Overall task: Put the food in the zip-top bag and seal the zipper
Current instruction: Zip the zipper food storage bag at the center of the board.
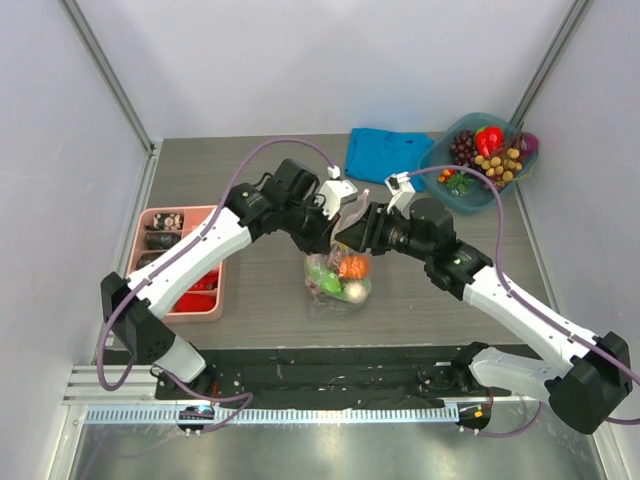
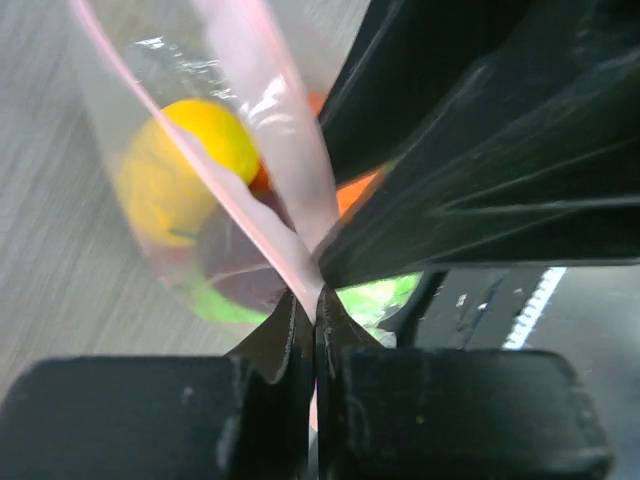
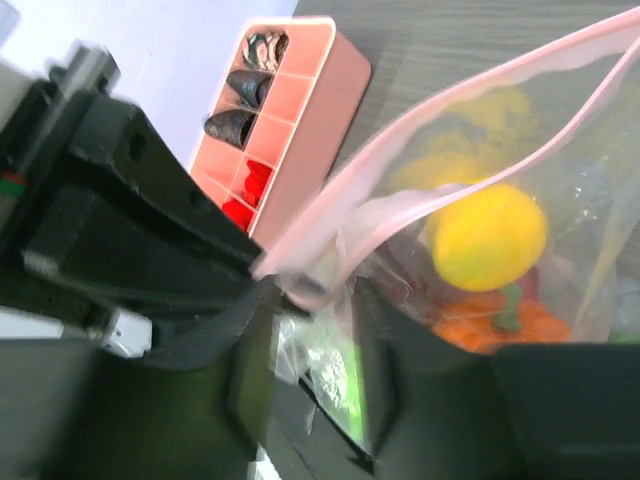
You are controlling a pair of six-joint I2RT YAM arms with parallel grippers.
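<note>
Well, my left tool (image 2: 316, 305) is pinched tight on the pink zipper (image 2: 268, 110). My right tool (image 3: 320, 330) has its jaws a bit apart around the bag (image 1: 338, 282) top. The food (image 3: 488, 237) sits inside the bag, on the table (image 1: 270, 310).

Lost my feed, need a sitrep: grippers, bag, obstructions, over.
Left gripper shut on zipper. Right gripper open beside it. Toy food inside zip-top bag, zipper tracks gaping. No obstruction seen.
</note>
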